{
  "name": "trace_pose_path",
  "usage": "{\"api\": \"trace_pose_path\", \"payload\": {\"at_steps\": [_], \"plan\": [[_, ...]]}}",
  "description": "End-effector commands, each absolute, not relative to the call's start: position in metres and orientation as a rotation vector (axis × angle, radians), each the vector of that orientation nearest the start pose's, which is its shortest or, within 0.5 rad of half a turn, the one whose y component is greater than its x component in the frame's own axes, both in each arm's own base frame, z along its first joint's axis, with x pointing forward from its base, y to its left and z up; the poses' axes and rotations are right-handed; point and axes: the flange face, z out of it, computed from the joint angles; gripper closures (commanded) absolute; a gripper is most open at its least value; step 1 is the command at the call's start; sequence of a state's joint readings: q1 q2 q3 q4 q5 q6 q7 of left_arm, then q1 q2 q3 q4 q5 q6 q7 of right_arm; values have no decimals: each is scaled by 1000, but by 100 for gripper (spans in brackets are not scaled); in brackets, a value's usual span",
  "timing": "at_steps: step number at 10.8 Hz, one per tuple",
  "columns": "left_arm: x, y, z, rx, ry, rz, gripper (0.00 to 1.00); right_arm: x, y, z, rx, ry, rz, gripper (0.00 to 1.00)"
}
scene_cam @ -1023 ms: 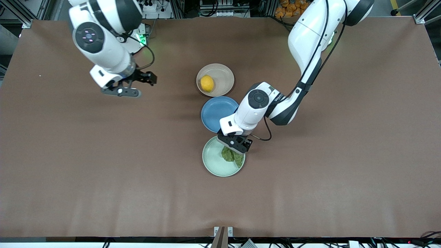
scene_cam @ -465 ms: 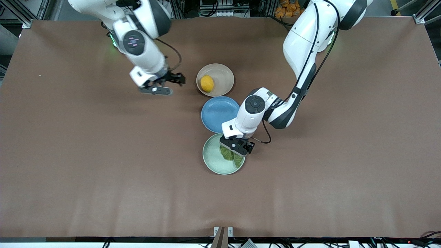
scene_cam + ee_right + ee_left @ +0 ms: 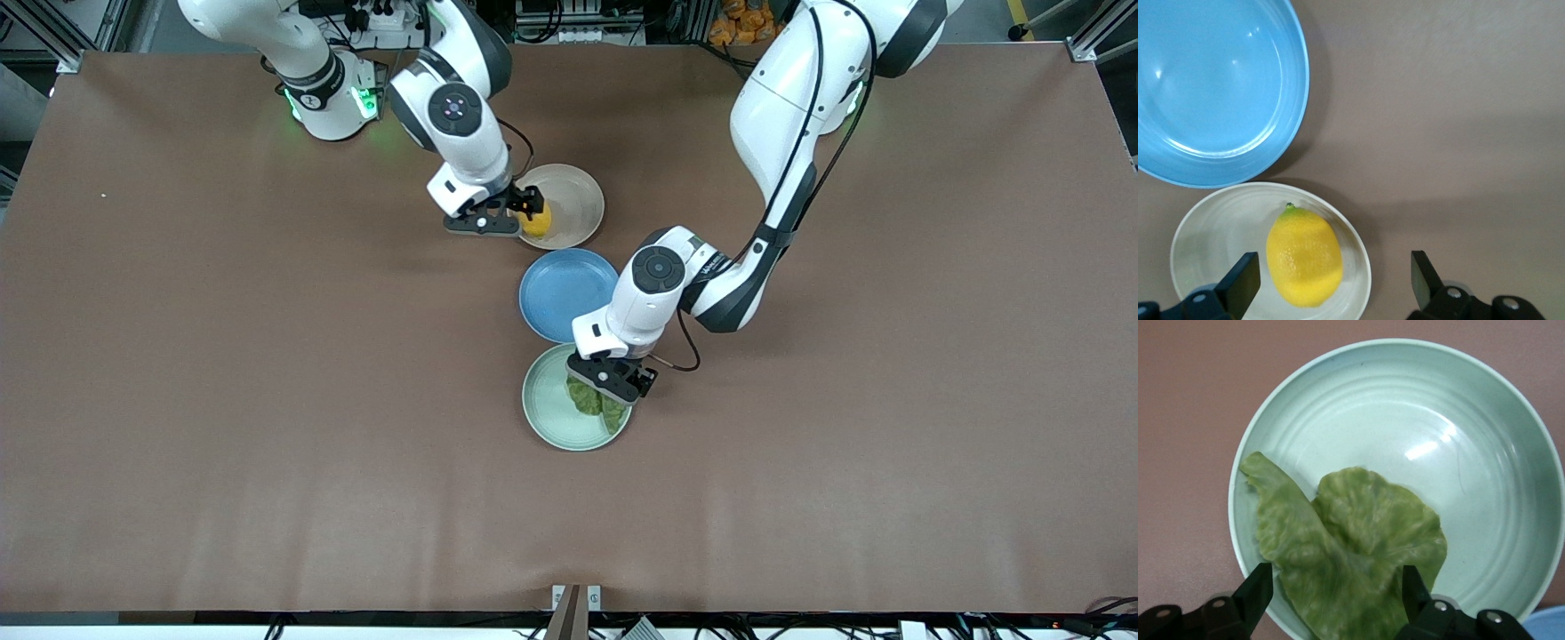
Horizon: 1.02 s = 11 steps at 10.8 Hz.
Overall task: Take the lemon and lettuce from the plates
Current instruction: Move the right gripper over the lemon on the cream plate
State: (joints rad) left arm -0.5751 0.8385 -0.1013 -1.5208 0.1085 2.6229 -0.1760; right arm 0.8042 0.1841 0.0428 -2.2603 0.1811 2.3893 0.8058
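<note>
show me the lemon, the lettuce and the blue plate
lemon [image 3: 1304,256], right wrist view, middle of its rind
lettuce [image 3: 1351,557], left wrist view, centre of the leaf
blue plate [image 3: 560,289], front view, bare middle of the plate

Even, bright overhead light falls on the brown worktop [image 3: 267,400], and both arms cast only soft, faint shadows. A white glare patch sits on the mint green plate [image 3: 1485,407], and smaller glints mark the blue plate [image 3: 1178,153]. The lemon [image 3: 1304,256] and lettuce [image 3: 1358,567] show sharply, while the dark fingertips [image 3: 1241,280] look slightly soft.
</note>
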Motion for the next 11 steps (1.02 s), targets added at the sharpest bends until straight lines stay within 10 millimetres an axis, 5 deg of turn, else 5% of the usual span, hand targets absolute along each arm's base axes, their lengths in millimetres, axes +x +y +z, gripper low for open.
{"api": "trace_pose_path", "payload": {"at_steps": [1, 6, 8, 9, 11], "plan": [[581, -454, 194, -3110, 851, -427, 14, 346, 411, 249, -3080, 209, 200, 0], [569, -469, 174, -3110, 848, -395, 22, 327, 432, 222, -3068, 250, 159, 0], [569, -466, 165, -3099, 855, -379, 33, 325, 434, 214, -3065, 260, 153, 0], [571, -462, 164, -3090, 855, -381, 44, 324, 434, 212, -3066, 268, 154, 0], [573, -461, 167, -3076, 870, -393, 85, 318, 438, 208, -3070, 298, 160, 0]]}}
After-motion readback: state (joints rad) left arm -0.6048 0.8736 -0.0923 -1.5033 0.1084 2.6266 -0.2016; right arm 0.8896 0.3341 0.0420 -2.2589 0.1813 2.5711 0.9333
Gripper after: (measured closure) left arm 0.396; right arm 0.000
